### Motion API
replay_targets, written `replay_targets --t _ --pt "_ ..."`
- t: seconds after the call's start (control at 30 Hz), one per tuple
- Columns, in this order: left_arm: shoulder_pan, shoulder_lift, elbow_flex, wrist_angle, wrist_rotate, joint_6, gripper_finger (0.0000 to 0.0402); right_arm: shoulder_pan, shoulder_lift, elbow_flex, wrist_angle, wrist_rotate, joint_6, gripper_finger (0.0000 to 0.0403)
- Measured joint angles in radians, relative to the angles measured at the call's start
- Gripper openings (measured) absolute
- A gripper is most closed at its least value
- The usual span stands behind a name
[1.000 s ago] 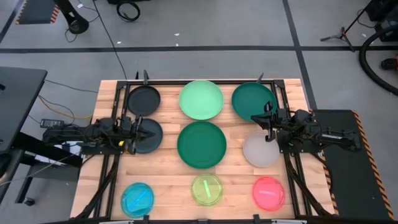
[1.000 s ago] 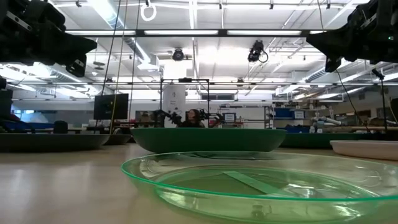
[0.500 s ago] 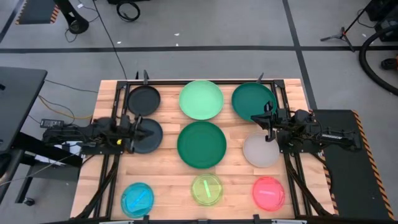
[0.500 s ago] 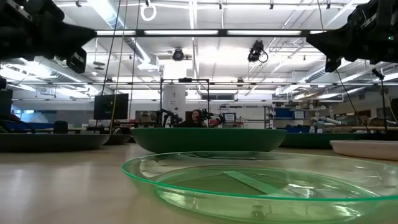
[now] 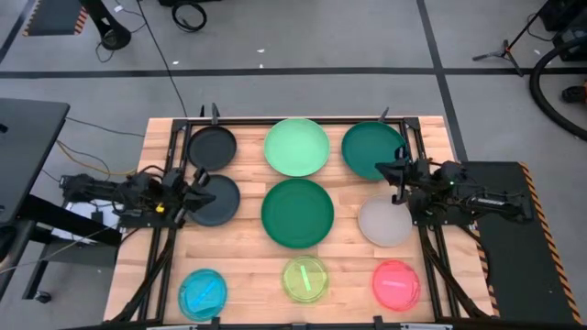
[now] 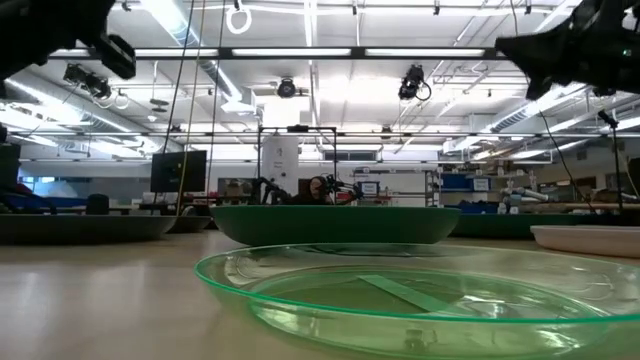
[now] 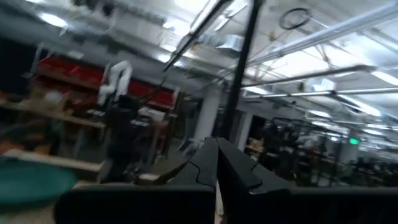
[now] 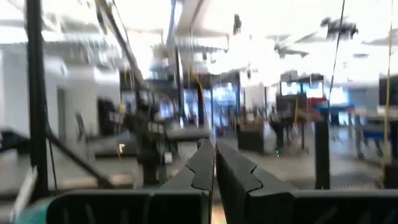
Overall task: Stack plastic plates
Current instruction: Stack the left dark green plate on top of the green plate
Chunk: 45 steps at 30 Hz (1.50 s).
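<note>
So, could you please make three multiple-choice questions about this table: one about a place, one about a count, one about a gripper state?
1. Which plate lies at the table's middle?
A. pink
B. dark green
C. pale grey

2. How many small translucent plates form the near row?
A. two
B. three
C. five

3. The right gripper's fingers are:
A. shut, holding nothing
B. wide open
C. shut on a plate

Answers:
1 B: the dark green plate sits central in the high view.
2 B: blue plate, yellow-green plate, pink plate.
3 A: the right gripper shows its fingers pressed together, nothing between.

No readable text, labels, brands, numbers (background signage too blurred to read).
</note>
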Motion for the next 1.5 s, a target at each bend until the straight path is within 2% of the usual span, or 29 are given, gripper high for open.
replay_targets --t 0.13,0.27,0.37,0.47,0.63,0.73,0.87,1.0,1.1,1.2,1.33,1.5 --pt "-0.096 0.165 0.000 0.142 -0.119 0.103 0.0011 0.000 0.000 0.000 0.124 -0.002 0.073 0.0026" --pt "-0.166 0.420 0.000 0.406 -0.194 0.170 0.0012 0.000 0.010 0.001 0.174 0.015 0.123 0.0026" --pt "-0.193 0.621 0.040 0.564 -0.217 0.186 0.0012 0.017 0.052 0.001 0.166 -0.071 0.199 0.0026" --pt "-0.195 0.795 0.131 0.602 -0.231 0.202 0.0011 0.075 0.140 0.001 0.168 -0.155 0.258 0.0026" --pt "-0.194 1.027 0.303 0.549 -0.253 0.222 0.0012 0.279 0.358 0.032 0.183 -0.073 0.247 0.0021" --pt "-0.198 1.086 0.381 0.465 -0.253 0.255 0.0011 0.445 0.529 0.106 0.202 0.028 0.181 0.0014" --pt "-0.200 1.076 0.452 0.291 -0.254 0.267 0.0012 0.665 0.785 0.255 0.186 0.207 0.067 0.0010" --pt "-0.202 1.042 0.511 0.122 -0.256 0.257 0.0012 0.800 1.042 0.431 0.131 0.341 0.000 0.0015" --pt "-0.231 1.027 0.600 -0.055 -0.259 0.228 0.0011 0.844 1.214 0.555 0.062 0.347 -0.006 0.0038" --pt "-0.293 1.032 0.709 -0.278 -0.283 0.220 0.0011 0.856 1.364 0.676 -0.046 0.347 0.034 0.0078" --pt "-0.375 1.050 0.828 -0.524 -0.390 0.179 0.0011 0.847 1.511 0.835 -0.306 0.359 0.057 0.0141" --pt "-0.446 1.050 0.889 -0.705 -0.456 0.072 0.0011 0.813 1.635 1.003 -0.666 0.397 0.055 0.0194"
